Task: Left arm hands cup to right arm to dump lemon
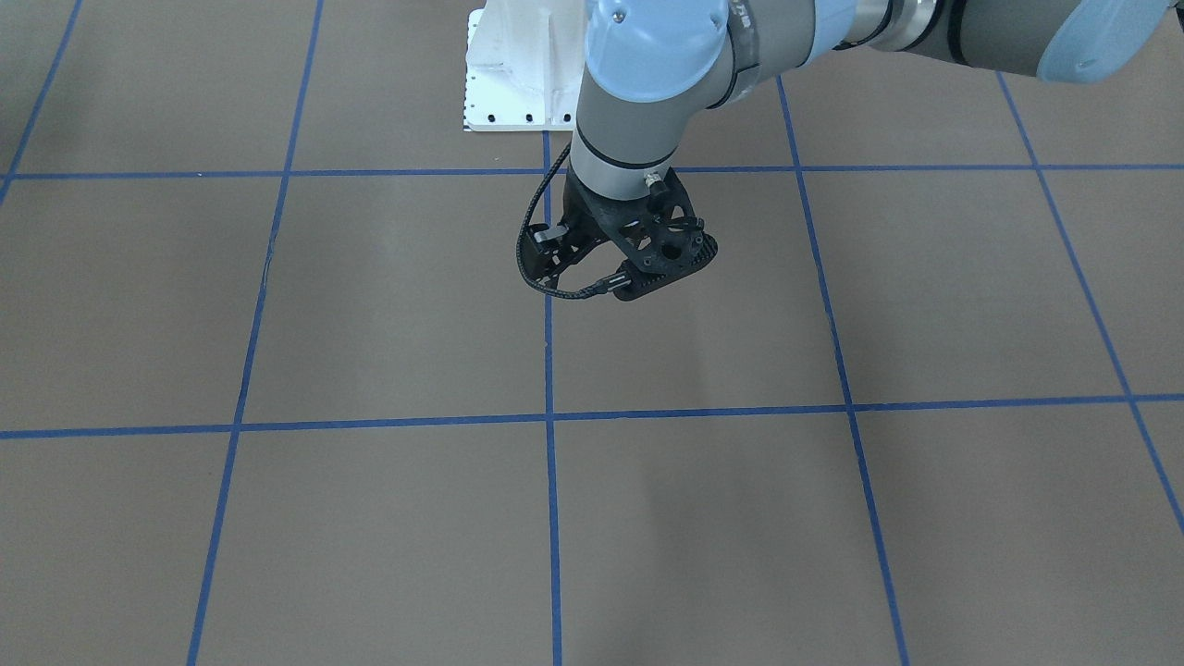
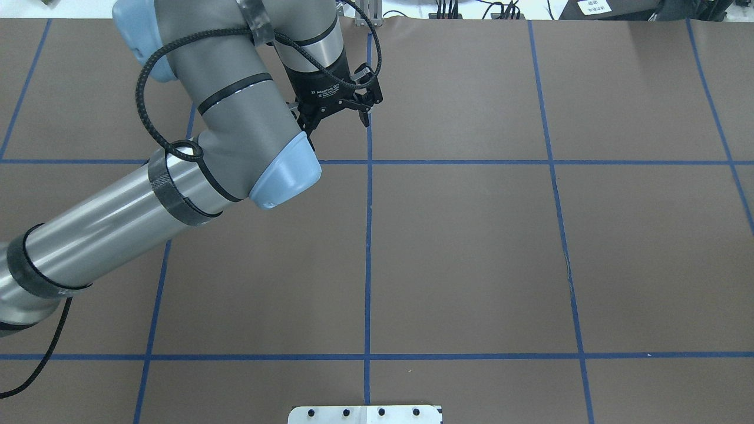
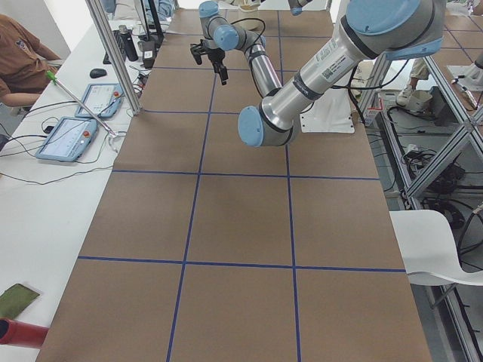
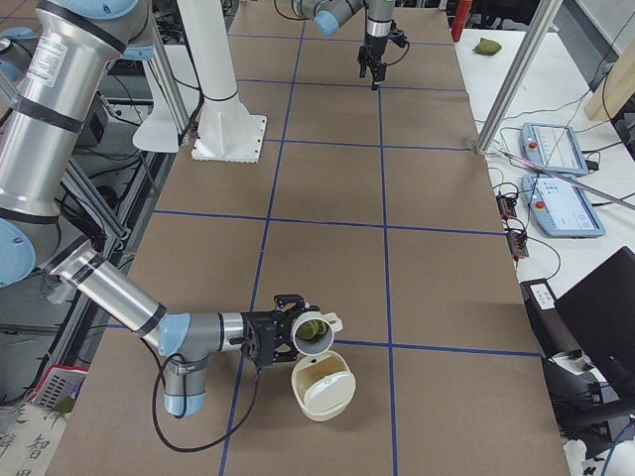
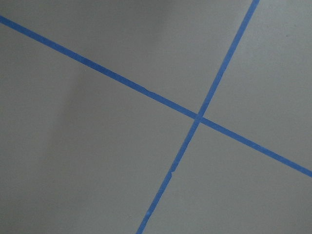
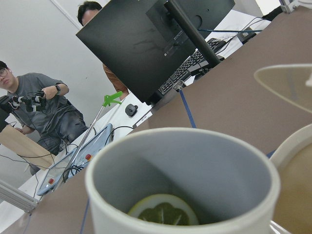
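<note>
A long brown-topped table [image 3: 241, 226], gridded with blue tape [image 3: 226, 174], fills the brightly lit room. Along one long side of the table runs a white desk [image 3: 38, 211] with teach pendants [image 3: 66, 139], a keyboard [image 6: 187, 73] and a black monitor [image 6: 146, 39], with a plain white wall [image 6: 34, 39] beyond. Off the table's opposite side stands a white chair [image 3: 438, 249].

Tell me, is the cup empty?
No, a lemon slice lies at the bottom of the cup in the right wrist view.
</note>
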Robot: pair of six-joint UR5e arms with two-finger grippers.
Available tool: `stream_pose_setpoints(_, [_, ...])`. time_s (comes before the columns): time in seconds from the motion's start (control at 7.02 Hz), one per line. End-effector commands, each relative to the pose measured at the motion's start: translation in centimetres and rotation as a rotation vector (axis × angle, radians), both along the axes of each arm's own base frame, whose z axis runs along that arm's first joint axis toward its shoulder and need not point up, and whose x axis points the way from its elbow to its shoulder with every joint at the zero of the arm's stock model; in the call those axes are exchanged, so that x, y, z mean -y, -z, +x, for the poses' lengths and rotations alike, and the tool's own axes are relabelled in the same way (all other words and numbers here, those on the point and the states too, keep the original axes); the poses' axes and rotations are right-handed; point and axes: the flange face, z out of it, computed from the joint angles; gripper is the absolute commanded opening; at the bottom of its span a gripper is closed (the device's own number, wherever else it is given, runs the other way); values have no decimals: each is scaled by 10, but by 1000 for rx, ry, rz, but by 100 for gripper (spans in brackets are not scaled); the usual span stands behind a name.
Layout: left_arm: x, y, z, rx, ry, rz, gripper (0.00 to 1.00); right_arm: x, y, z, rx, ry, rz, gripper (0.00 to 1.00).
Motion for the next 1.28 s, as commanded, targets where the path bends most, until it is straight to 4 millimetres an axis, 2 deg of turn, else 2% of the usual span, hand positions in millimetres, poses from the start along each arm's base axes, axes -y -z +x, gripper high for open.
stream_pose_setpoints(0.0, [1,0,0,2,2,2,100,15,-1,2,118,-12,-70,0])
stream_pose_setpoints(0.43, [0,4,-1,1,6,10,100,29,6,4,296,-28,-133,0])
stream_pose_setpoints(1.14, [3,4,-3,10,20,19,100,31,8,7,506,-60,-235,0])
